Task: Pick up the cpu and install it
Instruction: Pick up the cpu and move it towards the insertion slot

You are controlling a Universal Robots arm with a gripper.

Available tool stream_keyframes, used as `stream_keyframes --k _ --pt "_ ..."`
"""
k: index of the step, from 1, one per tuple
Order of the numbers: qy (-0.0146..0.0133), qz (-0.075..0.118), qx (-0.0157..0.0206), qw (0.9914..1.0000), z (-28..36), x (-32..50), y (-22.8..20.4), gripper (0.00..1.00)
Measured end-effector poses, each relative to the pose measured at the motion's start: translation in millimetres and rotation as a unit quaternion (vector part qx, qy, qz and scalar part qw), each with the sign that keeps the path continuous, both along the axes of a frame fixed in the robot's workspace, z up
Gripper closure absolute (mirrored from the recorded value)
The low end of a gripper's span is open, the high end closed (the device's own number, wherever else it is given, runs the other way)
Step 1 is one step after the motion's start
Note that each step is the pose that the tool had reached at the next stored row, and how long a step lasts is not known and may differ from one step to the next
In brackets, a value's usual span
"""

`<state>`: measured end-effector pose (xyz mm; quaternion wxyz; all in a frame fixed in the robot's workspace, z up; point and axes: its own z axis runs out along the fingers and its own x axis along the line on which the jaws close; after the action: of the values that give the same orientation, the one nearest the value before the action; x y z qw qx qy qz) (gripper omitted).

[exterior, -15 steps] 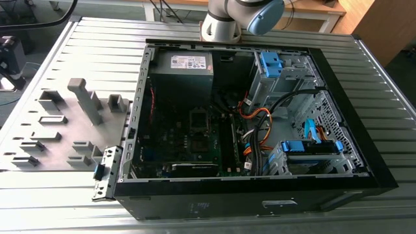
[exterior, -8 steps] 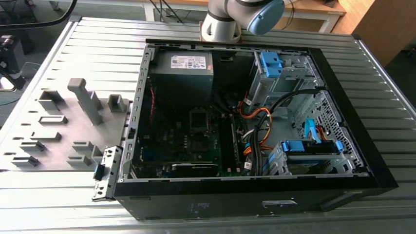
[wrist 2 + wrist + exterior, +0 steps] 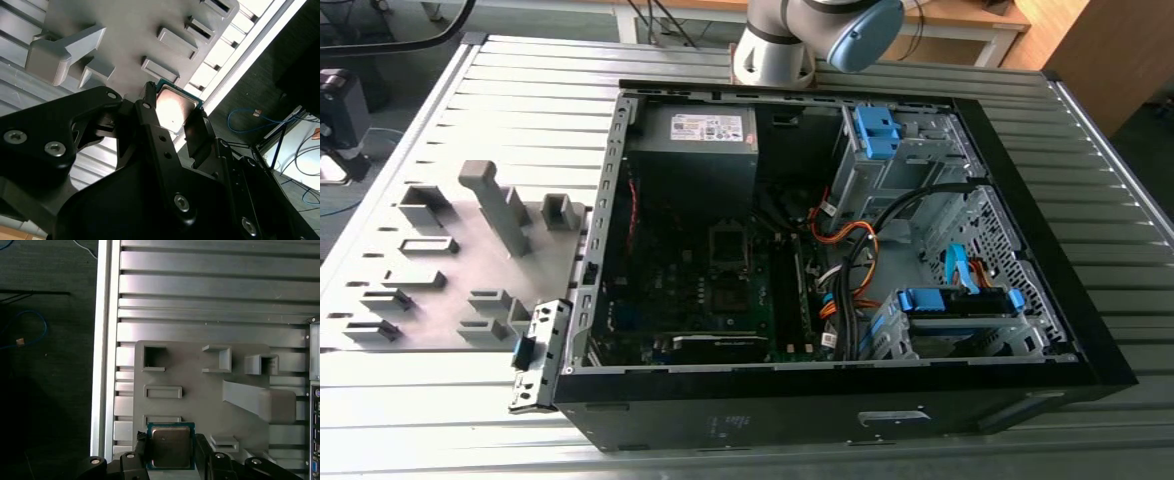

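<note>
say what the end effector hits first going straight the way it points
Probably the flat grey fixture plate with raised pockets, behind the silver-topped square cpu the end effector grips; depth unclear.

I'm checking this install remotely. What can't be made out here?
cpu underside: faces away in both wrist views.
cpu's gripped edges: covered by the fingers in the second wrist view.
Motherboard socket: too small and dark in the exterior view to tell whether it is open.
Arm: cut off by the exterior view's top edge.
</note>
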<state>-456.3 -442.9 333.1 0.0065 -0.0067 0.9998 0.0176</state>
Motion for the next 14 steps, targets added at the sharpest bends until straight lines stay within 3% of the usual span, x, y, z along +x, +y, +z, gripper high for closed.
stream_keyframes --k 14 --pt "0.0 0.0 0.0 1.0 8.0 0.0 0.0 0.53"
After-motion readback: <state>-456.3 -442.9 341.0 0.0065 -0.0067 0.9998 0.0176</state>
